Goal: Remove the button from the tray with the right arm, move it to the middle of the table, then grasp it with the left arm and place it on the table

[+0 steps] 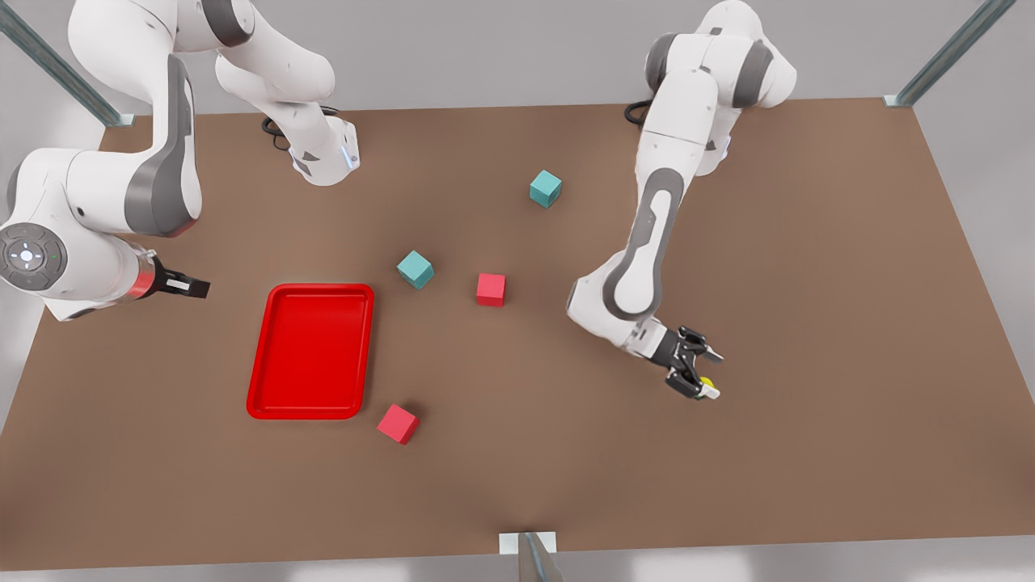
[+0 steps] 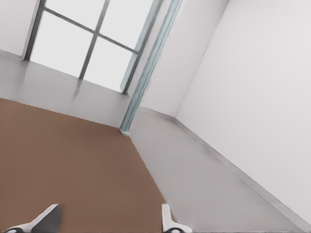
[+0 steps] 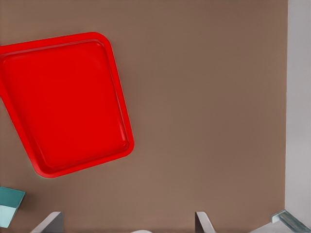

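The yellow-capped button point(image 1: 706, 382) is low over the table point(image 1: 808, 283) on the front view's right, between the fingers of my left gripper point(image 1: 713, 373). That gripper is open, its fingers spread wider than the button, which lies close to the nearer fingertip point(image 1: 711, 394). The left wrist view has my left gripper point(image 2: 107, 221) with its tips apart above bare tabletop. The red tray point(image 1: 314, 412) holds nothing. My right gripper point(image 1: 190, 284) waits open to the tray's left, and the right wrist view looks past the right gripper point(image 3: 126, 223) onto the tray point(image 3: 63, 102).
Two teal cubes point(image 1: 546, 188) point(image 1: 415, 269) and two red cubes point(image 1: 491, 289) point(image 1: 398, 423) lie around the table's middle. One teal cube point(image 3: 8, 206) shows beside the tray. The table's edge and a corner post point(image 2: 127, 127) are well beyond the left gripper.
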`<state>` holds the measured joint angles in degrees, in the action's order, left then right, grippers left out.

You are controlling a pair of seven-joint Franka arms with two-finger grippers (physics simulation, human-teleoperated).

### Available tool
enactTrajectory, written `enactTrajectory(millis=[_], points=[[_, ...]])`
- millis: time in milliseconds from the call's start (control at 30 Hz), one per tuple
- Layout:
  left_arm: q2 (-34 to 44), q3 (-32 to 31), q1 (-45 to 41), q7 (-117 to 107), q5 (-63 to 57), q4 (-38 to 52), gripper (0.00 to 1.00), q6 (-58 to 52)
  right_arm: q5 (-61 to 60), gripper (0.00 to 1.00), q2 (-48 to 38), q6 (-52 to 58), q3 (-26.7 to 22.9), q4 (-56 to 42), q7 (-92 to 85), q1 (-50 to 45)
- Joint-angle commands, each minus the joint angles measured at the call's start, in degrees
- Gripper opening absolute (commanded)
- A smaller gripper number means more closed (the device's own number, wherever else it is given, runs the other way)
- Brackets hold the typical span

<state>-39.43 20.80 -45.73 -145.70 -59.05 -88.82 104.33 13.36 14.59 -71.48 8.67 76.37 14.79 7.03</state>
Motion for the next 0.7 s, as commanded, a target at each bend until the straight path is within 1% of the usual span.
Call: enactTrajectory(millis=[0, 33, 67, 100, 133, 167, 200, 233, 267, 300, 400, 433, 667], points=[[2.2, 0.1, 4.5, 144.1, 45.6, 6.9, 1.0, -1.5, -0.1, 1.0, -0.1, 0.0, -0.1, -0.1, -0.1, 0.4], [2.3, 0.2, 8.6, 153.3, 63.4, 9.5, 1.0, -7.4, -0.5, 1.0, -0.1, 0.1, -0.1, -0.1, -0.1, 0.2], [2.3, 0.0, 8.6, 153.4, 65.9, 17.7, 1.0, -20.8, -0.6, 1.0, -0.1, 0.1, -0.1, -0.2, -0.1, 0.1], [4.3, -0.3, 12.8, 153.3, 67.8, 26.6, 1.0, -33.0, -1.1, 1.0, -0.1, 0.5, 0.0, -0.2, -0.1, -0.1], [12.7, -6.7, 20.7, 152.9, 66.8, 25.7, 1.0, -33.8, -0.8, 1.0, -0.1, 0.5, 0.3, -0.4, -0.1, -0.7], [18.9, -17.6, 30.2, 150.9, 62.2, 24.0, 1.0, -33.5, -2.3, 1.0, -0.1, 0.5, 0.2, -2.3, -0.1, -1.7], [24.6, -22.1, 33.7, 150.7, 57.4, 22.3, 1.0, -32.5, -4.3, 1.0, -0.1, 0.4, 0.1, -2.4, -0.5, -1.5], [30.3, -22.4, 34.9, 151.0, 56.4, 17.4, 1.0, -29.9, -4.2, 1.0, -0.2, -0.1, 0.3, -2.5, -0.9, -1.8], [35.9, -22.9, 36.6, 153.4, 56.5, 9.8, 1.0, -26.6, -4.6, 1.0, -0.2, -0.3, 1.9, -2.6, -0.9, -1.8], [37.2, -23.1, 37.3, 159.2, 56.6, 7.7, 1.0, -26.7, -5.3, 1.0, -0.1, -1.5, 3.7, -2.6, -0.9, -1.6], [35.8, -22.8, 36.1, 164.9, 56.7, 7.7, 1.0, -27.2, -10.5, 1.0, -0.1, -4.2, 3.5, -2.7, -0.2, -0.4], [35.8, -22.9, 36.1, 164.9, 56.8, 6.6, 1.0, -26.5, -10.4, 1.0, -0.1, -4.1, 3.5, -2.7, 0.1, -0.9], [35.9, -22.9, 36.2, 164.2, 57.1, 6.4, 1.0, -26.2, -10.5, 1.0, -0.1, -4.1, 3.5, -2.7, -0.2, -0.4]])
